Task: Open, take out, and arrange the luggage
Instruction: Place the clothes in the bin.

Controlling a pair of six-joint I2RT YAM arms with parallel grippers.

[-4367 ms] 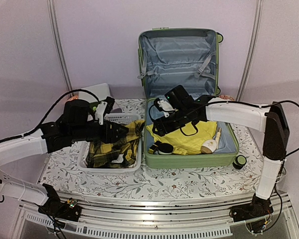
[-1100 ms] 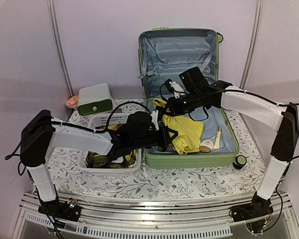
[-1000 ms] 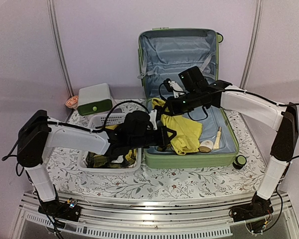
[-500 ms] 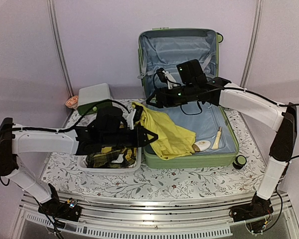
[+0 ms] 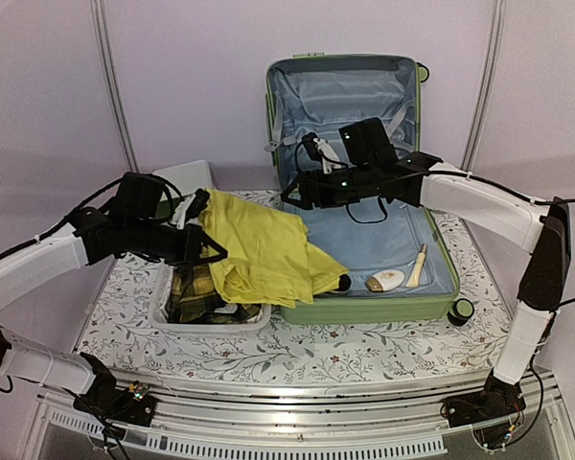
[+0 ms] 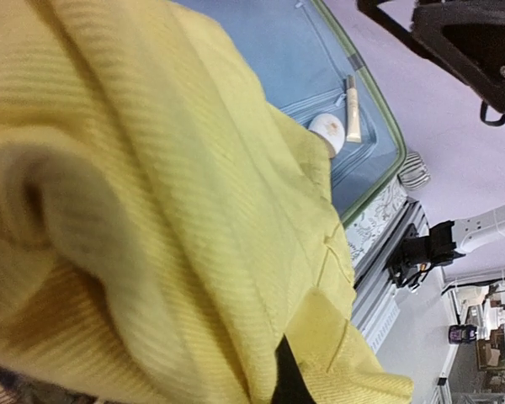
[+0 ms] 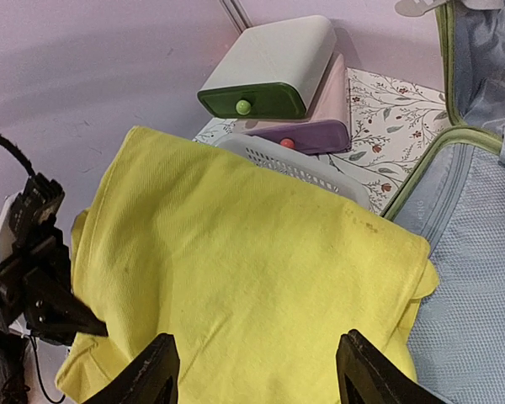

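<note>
The luggage (image 5: 364, 251) lies open on the table, its lid (image 5: 345, 101) upright at the back and its grey-blue lining (image 7: 480, 278) showing. A yellow garment (image 5: 259, 254) hangs from my left gripper (image 5: 209, 238), which is shut on it. The cloth drapes from the basket across the suitcase's front left corner. In the left wrist view the cloth (image 6: 151, 210) fills much of the frame, with only one black fingertip (image 6: 290, 380) showing. My right gripper (image 5: 292, 196) hovers open above the suitcase's left rear, nothing between its fingers (image 7: 156, 374), and the yellow garment (image 7: 252, 269) lies below it.
A white perforated basket (image 5: 168, 305) left of the suitcase holds a yellow-and-black plaid cloth (image 5: 194, 287). Behind it stand a white-and-green drawer box (image 7: 273, 71) and a purple one (image 7: 307, 133). A white oval item (image 5: 385, 281) and a cream tube (image 5: 418, 265) lie in the suitcase. A small round item (image 5: 461, 309) sits on the table.
My left arm has pulled the yellow garment leftward out of the suitcase and over the basket. My right gripper has risen and is open, staying above the suitcase.
</note>
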